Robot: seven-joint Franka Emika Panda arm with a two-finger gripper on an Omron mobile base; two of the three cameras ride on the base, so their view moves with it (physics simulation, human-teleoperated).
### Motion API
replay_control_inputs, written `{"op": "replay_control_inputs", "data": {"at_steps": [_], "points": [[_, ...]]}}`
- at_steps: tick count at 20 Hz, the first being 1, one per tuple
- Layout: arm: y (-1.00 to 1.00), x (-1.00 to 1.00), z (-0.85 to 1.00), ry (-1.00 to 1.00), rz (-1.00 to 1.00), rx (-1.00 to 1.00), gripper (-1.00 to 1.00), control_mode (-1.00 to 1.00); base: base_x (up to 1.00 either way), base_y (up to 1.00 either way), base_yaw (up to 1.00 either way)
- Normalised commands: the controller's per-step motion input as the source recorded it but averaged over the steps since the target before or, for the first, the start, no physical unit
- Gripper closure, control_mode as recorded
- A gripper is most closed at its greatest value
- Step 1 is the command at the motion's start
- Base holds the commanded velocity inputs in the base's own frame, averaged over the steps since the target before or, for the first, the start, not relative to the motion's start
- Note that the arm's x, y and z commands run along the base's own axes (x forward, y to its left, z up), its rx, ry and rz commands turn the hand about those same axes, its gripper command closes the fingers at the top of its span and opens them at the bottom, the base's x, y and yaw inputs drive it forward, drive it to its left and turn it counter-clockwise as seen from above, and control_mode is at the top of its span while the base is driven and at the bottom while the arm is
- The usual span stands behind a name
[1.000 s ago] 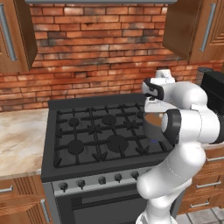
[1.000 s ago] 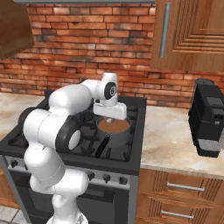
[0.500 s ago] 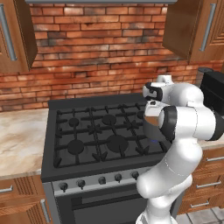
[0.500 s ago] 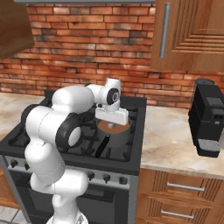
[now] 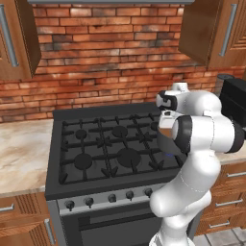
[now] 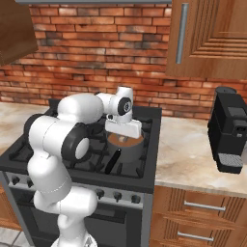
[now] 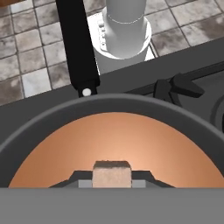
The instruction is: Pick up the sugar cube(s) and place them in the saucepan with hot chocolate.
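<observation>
Pale grainy sugar cube betw. gripper tips, seemingly pinched, over round grey saucepan.

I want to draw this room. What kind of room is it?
It looks like a kitchen. There's a black gas stove against a red brick wall, wooden cabinets above, and a black coffee machine on the counter.

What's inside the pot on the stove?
The saucepan holds brown hot chocolate. A sugar cube sits between the claw tips just above it. The cube and claw cover some of the liquid, and anything beneath the surface cannot be seen.
</observation>
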Motion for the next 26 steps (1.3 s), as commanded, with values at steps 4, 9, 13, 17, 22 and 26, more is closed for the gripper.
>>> {"op": "replay_control_inputs", "data": {"at_steps": [4,9,13,17,22,26], "points": [[0.00,0.00,0.00,0.00,0.00,0.00,-1.00,-1.00,0.00,0.00,0.00],[0.00,0.00,0.00,0.00,0.00,0.00,-1.00,-1.00,0.00,0.00,0.00],[0.00,0.00,0.06,0.00,0.00,0.00,-1.00,-1.00,0.00,0.00,0.00],[0.00,-0.03,0.25,-0.01,0.00,0.00,-1.00,-1.00,0.00,0.00,0.00],[0.00,-0.20,0.53,-0.09,0.00,0.00,-1.00,-1.00,0.00,0.00,0.00],[0.00,-0.33,0.61,-0.10,0.00,0.00,-1.00,-1.00,0.00,0.00,0.00]]}}
